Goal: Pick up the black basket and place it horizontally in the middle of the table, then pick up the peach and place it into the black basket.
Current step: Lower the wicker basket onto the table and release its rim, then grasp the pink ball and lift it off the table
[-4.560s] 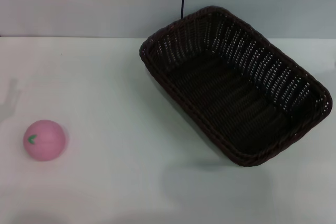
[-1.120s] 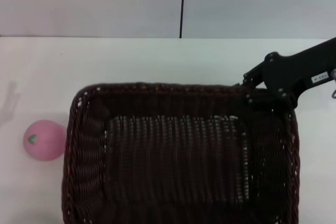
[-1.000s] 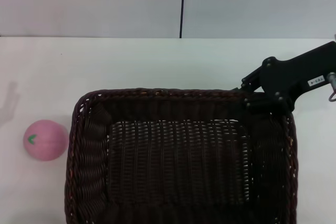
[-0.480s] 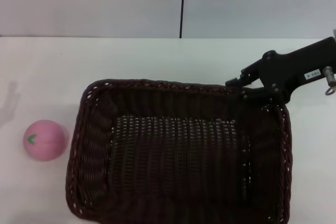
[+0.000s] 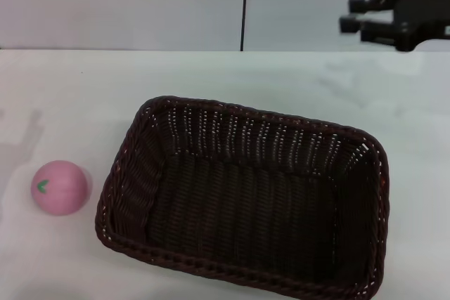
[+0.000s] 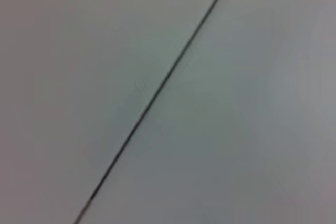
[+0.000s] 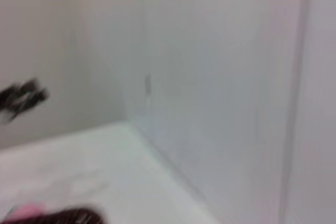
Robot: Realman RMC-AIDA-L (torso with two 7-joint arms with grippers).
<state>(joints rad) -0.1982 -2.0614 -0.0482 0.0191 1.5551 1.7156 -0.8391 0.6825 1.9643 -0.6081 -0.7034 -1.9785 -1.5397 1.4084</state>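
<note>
The black basket (image 5: 242, 201) lies flat on the white table (image 5: 211, 75), long side running left to right, slightly skewed, and it is empty. The pink peach (image 5: 62, 187) sits on the table just left of the basket, a small gap apart. My right gripper (image 5: 354, 13) is open and empty, raised well above the table at the back right, clear of the basket. In the right wrist view a strip of the basket rim (image 7: 73, 216) and a bit of the peach (image 7: 22, 211) show at the edge. My left gripper is out of view.
A pale wall with a dark vertical seam (image 5: 245, 5) stands behind the table. The left wrist view shows only wall and that seam (image 6: 157, 87). A blurred dark shape (image 7: 21, 98) shows far off in the right wrist view.
My right gripper has let go of the basket's far right rim and risen up and back to the right. The basket has settled flat on the table. The peach has not moved.
</note>
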